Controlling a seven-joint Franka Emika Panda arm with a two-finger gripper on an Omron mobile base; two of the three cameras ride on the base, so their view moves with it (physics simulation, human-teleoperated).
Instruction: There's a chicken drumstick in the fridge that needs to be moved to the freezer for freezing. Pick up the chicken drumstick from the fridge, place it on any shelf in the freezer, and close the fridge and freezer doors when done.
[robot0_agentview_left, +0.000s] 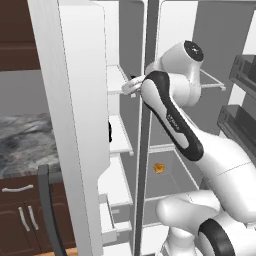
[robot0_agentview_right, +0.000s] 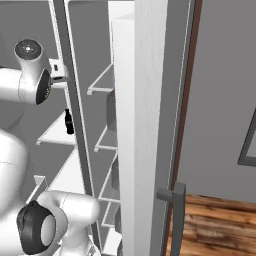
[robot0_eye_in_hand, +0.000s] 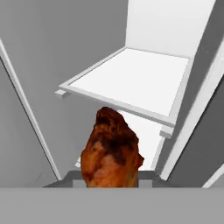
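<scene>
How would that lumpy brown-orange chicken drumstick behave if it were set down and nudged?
The lumpy brown-orange chicken drumstick looks uneven and tapered, so it would probably wobble or flop onto a side rather than roll far. It stands up without sagging in the hand view, so it is likely stiff. The flat white freezer shelf ahead looks smooth; a nudge might slide it.

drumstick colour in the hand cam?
Brown-orange with dark charred patches; the chicken drumstick shows best in the hand view.

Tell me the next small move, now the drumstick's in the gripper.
Probably ease forward over the white shelf and lower. The hand view shows the chicken drumstick held just short of its front edge, and the left base view shows the hand reaching into the freezer, so release seems premature.
</scene>
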